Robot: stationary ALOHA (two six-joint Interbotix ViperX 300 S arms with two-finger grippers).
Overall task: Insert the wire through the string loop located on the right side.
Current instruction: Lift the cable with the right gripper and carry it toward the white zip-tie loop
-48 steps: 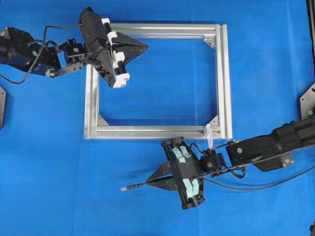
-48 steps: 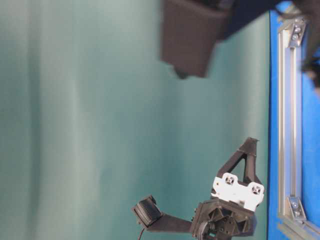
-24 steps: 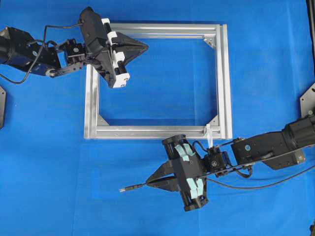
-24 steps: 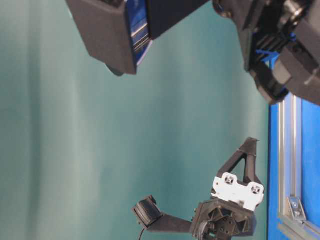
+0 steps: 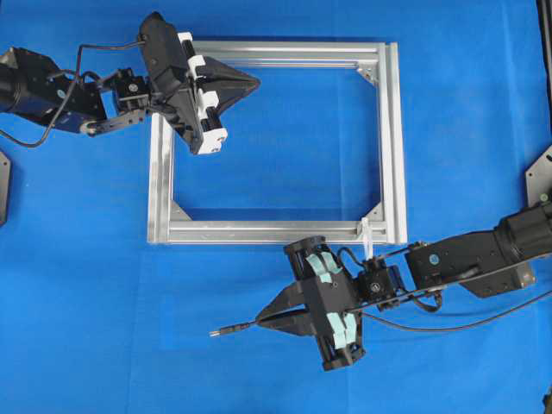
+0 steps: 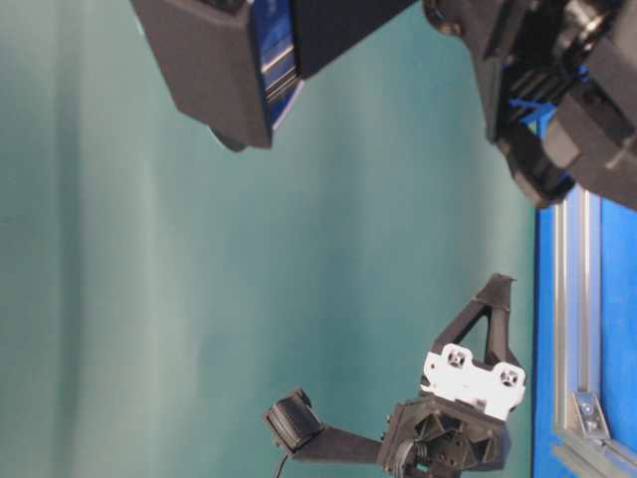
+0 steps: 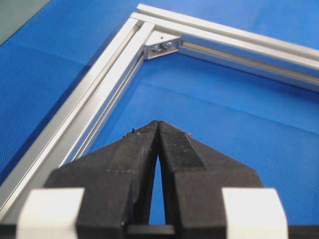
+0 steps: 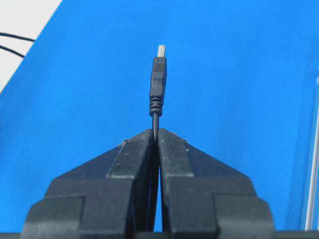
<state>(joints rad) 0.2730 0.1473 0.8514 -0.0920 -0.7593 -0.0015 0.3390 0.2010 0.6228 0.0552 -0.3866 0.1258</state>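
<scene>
My right gripper [image 5: 259,321] [image 8: 156,131] is shut on the thin black wire [image 5: 237,326] just behind its plug [image 8: 158,79]. The plug's pale metal tip [image 5: 213,331] points left over the blue mat, below the frame. The string loop [image 5: 366,234], small and white, stands at the frame's lower right corner, up and to the right of this gripper's body. Over the frame's upper left part, my left gripper [image 5: 256,83] [image 7: 158,123] is shut with nothing between its fingers. Behind the right gripper the wire [image 5: 448,328] trails off to the right across the mat.
A rectangular aluminium frame [image 5: 392,138] [image 7: 104,84] lies flat on the blue mat, with silver corner brackets [image 7: 162,45] inside its corners. In the table-level view the right arm's dark parts [image 6: 249,60] fill the top, and the left arm [image 6: 468,398] sits low beside the frame [image 6: 567,329].
Between one second and half a second ago the right gripper swung a little and its arm shifted right, the plug dipping slightly lower. Since then nothing has moved. The left arm stayed still.
</scene>
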